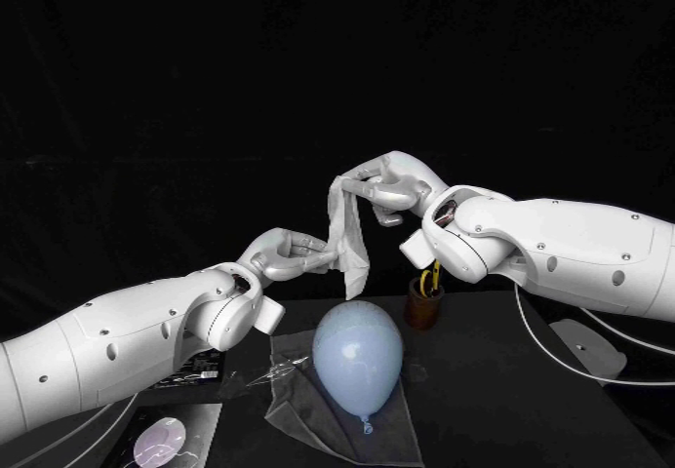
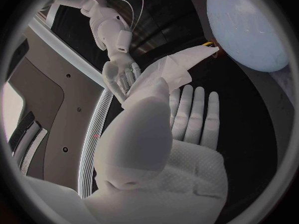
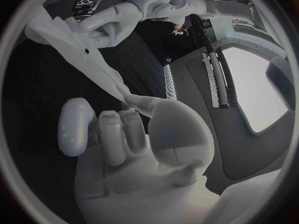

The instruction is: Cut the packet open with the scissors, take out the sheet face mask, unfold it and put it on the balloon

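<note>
- Sheet face mask (image 1: 347, 244): centre of frame, in the air above the balloon. It hangs as a narrow, partly folded strip, and its face openings cannot be made out.
- Right hand (image 1: 387, 187): fingers closed on the mask's top end.
- Left hand (image 1: 289, 255): fingers still part open at the mask's lower side edge. The cloth partly hides the contact.
- Balloon (image 1: 357, 356): pale blue, lower centre, lying on a grey cloth (image 1: 317, 414) on the worktop (image 1: 506, 419).
- Dark cup (image 1: 423, 300): just behind the balloon, with something yellow inside that cannot be identified.
</note>
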You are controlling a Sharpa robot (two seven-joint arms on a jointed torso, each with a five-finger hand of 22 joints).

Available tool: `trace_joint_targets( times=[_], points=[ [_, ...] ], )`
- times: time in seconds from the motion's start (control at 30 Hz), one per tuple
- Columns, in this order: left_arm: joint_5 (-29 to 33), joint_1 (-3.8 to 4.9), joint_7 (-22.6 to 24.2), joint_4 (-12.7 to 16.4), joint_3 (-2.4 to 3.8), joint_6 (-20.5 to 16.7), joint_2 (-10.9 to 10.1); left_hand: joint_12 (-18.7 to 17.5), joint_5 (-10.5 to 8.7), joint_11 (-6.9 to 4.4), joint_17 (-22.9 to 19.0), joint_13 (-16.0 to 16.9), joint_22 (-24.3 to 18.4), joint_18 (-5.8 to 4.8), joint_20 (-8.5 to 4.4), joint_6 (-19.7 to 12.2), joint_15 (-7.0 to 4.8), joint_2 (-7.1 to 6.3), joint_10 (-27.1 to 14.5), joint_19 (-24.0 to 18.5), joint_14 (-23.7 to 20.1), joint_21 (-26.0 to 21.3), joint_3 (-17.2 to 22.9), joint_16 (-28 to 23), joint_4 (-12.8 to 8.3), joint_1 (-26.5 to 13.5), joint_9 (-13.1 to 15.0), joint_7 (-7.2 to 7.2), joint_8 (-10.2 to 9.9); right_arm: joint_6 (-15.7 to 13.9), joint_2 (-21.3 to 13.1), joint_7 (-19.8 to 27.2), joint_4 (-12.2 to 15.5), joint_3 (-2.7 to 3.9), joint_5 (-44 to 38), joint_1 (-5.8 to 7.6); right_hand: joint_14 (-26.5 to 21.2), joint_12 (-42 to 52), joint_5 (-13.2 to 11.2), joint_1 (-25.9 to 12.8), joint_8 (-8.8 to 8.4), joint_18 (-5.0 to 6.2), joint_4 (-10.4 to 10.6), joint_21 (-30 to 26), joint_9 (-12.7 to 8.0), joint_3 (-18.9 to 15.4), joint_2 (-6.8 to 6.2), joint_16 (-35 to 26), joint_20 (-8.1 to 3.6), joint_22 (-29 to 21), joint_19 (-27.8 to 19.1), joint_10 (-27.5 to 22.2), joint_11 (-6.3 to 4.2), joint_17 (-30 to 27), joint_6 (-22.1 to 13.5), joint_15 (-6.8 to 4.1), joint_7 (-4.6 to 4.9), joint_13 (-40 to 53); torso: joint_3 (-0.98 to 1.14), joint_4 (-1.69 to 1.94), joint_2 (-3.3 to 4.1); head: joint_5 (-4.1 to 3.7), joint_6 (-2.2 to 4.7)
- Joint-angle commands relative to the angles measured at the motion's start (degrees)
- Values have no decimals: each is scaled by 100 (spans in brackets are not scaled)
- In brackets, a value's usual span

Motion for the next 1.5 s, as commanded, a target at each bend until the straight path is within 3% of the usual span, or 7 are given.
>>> trace_joint_targets(
  times=[0.03, 0.23, 0.4, 0.53, 0.97, 1.23, 1.5],
  points=[
    [155, 0, 119, 16, 10, -74, 17, 35, -30, -12, 14, -4, -13, -62, 11, 27, -20, 46, 66, 38, 78, -21, 40, 35, 6, 2, -24, 36, -4, 53, 8, 50, -4, 5, -15, -2, 627, 10, 7, 43, 37, 56, 49, 9, 4, 0, 4, 20, -9, 1046, 38, 545, 26, 1506, 34, 4, 4, 1426, 1, 2, -3, 0, -5],
    [186, 0, 108, 17, 11, -106, 21, 31, -29, -18, 21, -11, -23, -59, 12, 34, -28, 22, 69, 41, 96, -22, 11, 41, 17, -25, -50, 68, -21, 75, 15, 45, -2, 5, -15, -4, 627, 10, 7, 43, 37, 56, 49, 9, 4, 0, 4, 20, -9, 1046, 38, 545, 26, 1506, 34, 4, 4, 1426, 1, -1, -1, 5, 1],
    [231, 0, 141, 30, 12, -156, 21, 67, -27, -99, 48, -14, -36, -53, 11, 240, -90, 353, 210, 53, 190, -19, 332, 90, -18, 265, -52, -26, 64, 92, 20, 39, 0, 4, -14, -7, 627, 23, 11, 47, 38, 55, 52, 15, 5, -1, 3, 20, -9, 1047, 41, 550, 25, 1506, 38, 3, 3, 1432, 0, 2, 0, 2, -2],
    [266, 0, 171, 34, 13, -224, 20, 195, -26, -244, 115, 17, -29, -6, 3, 510, -207, 422, 579, 130, 437, 9, 791, 220, -143, 590, 45, -93, 278, 99, 16, 32, -2, 4, -13, -9, 627, 23, 11, 47, 38, 55, 52, 15, 5, -1, 3, 20, -9, 1047, 41, 550, 25, 1506, 38, 3, 3, 1432, -1, 1, 1, 7, -2],
    [512, 1, 190, 46, 20, -308, -114, 137, -31, -297, 222, 8, -37, 52, 9, 416, -256, -112, 817, 227, 604, -10, 2067, 210, -144, 212, 345, -85, 621, 154, -52, -30, -156, 1, -17, -31, 627, 16, 18, 52, 41, 56, 57, 12, 6, -4, -1, 20, -10, 1046, 39, 548, 24, 1506, 44, 2, 1, 1429, -1, 4, 2, -11, -7],
    [591, 19, 153, 83, 47, -270, -281, 139, -33, -306, 248, 15, -44, 25, 14, 424, -257, -229, 863, 191, 592, -27, 2219, 204, -219, 92, 397, -75, 691, 311, -145, -112, -191, -4, -38, -100, 627, 16, 18, 52, 41, 56, 57, 12, 6, -4, -1, 20, -10, 1046, 39, 548, 24, 1506, 44, 2, 1, 1429, 2, 9, -3, -10, -37],
    [612, 151, 71, 88, 91, -263, -323, 159, -36, -318, 300, 24, -16, 58, -1, 416, -273, -274, 937, 300, 636, 34, 2331, 257, -302, -29, 437, -58, 749, 376, -185, -196, -195, -10, -185, -212, 627, 9, 16, 55, 43, 62, 62, -16, 7, -8, -5, 20, -10, 1038, 24, 545, 23, 1506, 49, 2, 0, 1426, 3, 6, -5, 13, -37]
  ],
)
